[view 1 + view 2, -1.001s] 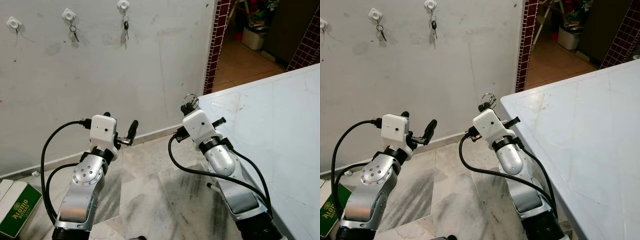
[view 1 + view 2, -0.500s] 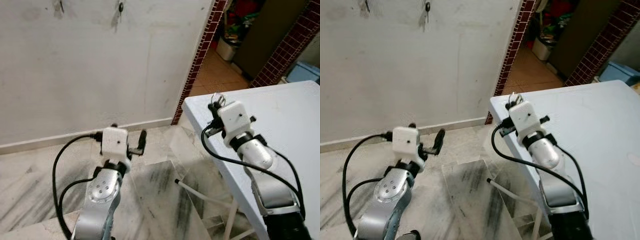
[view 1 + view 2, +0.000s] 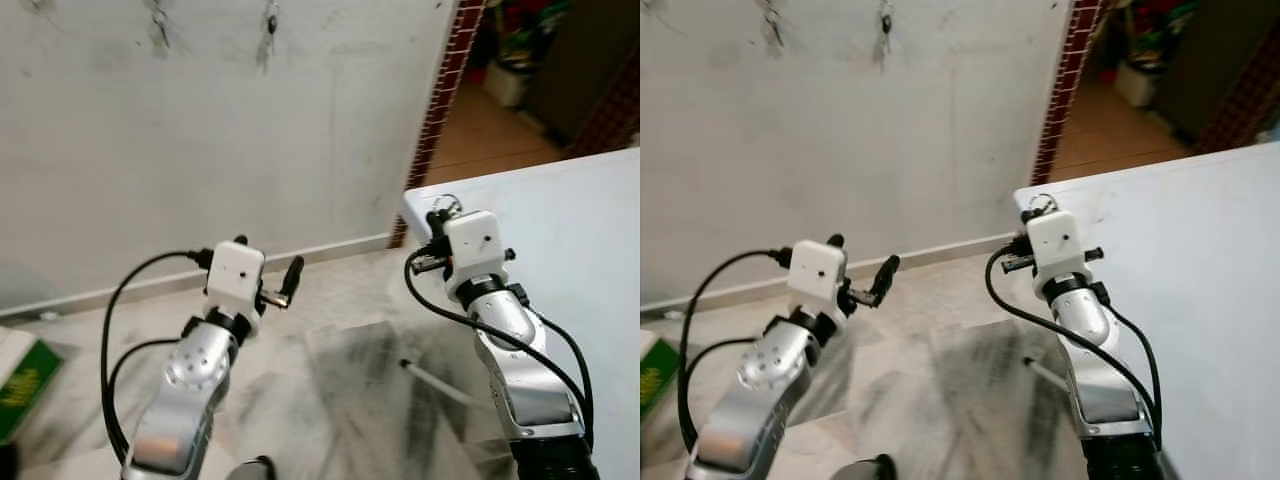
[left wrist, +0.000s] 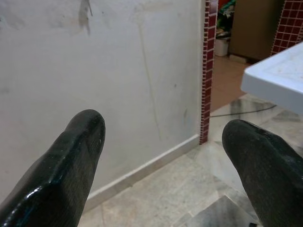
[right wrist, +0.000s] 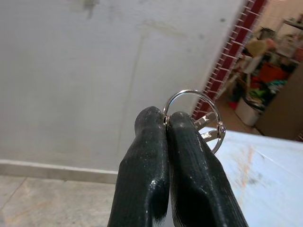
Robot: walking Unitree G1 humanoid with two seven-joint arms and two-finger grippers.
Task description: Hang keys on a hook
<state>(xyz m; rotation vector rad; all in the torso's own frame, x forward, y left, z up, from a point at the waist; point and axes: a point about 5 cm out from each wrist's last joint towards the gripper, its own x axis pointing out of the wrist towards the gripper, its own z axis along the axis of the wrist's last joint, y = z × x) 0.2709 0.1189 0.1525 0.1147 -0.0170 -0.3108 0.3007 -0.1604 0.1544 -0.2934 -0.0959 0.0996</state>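
My right gripper (image 3: 440,212) is raised at the far left corner of the white table and is shut on a silver key ring (image 5: 194,118). The ring and its keys stick up above the black fingertips (image 5: 151,118). High on the white wall, blurred, two dark key bunches (image 3: 158,20) (image 3: 270,18) hang from hooks at the picture's top edge. My left gripper (image 3: 268,258) is held out over the floor, open, with nothing between its fingers (image 4: 80,142).
A white table (image 3: 580,230) fills the right side. A red-tiled door frame (image 3: 445,90) leads to a room behind. Marble floor lies between me and the wall. A green box (image 3: 20,375) sits on the floor at left.
The camera has swung right and then back left, so the wall and table have shifted in the picture. Both arms have shifted a little and the right gripper still holds the ring.
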